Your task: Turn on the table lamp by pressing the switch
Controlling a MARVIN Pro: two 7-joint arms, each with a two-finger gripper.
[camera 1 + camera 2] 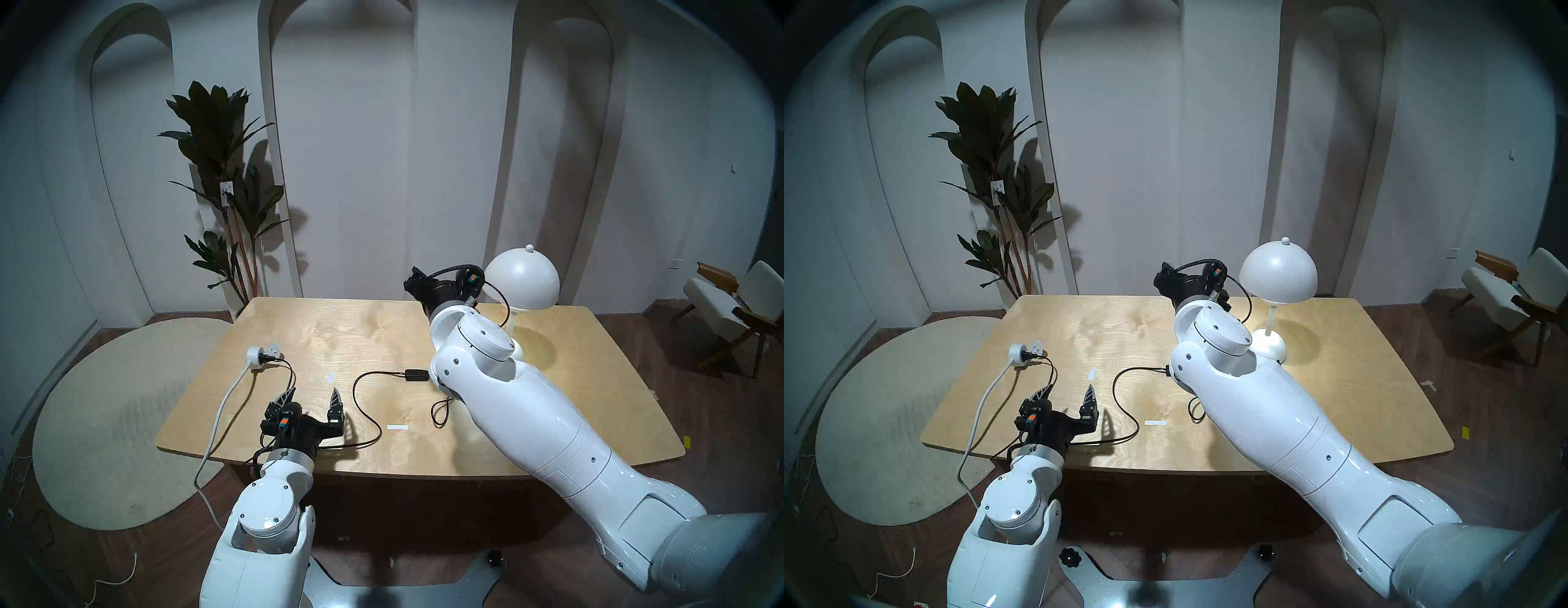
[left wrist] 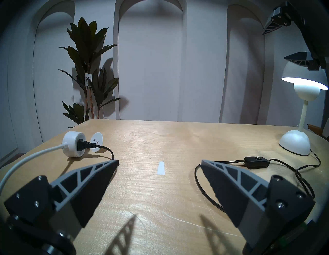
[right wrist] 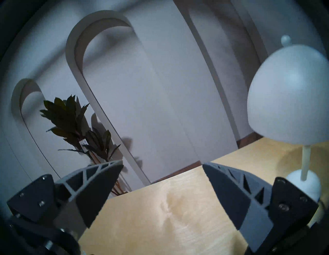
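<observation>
The white table lamp (image 1: pixel 524 276) stands at the table's far right. In the left wrist view, the lamp (image 2: pixel 302 78) glows bright under its shade. The black switch (image 1: pixel 415 375) lies flat mid-table on its thin cord, also in the left wrist view (image 2: pixel 256 161); in the right head view my right arm hides it. My right gripper (image 3: pixel 162 163) is open and empty, raised above the table, left of the lamp shade (image 3: pixel 288 98) and well beyond the switch. My left gripper (image 1: pixel 314 390) is open and empty, low near the front left.
A round white socket adapter (image 1: pixel 259 354) with a black plug and pale cable lies on the wooden table (image 1: pixel 339 331) at the left. Two white tape marks (image 1: pixel 397 427) are on the top. The black cord loops near my left gripper. A plant (image 1: pixel 225 170) stands behind, a chair (image 1: pixel 734 305) to the right.
</observation>
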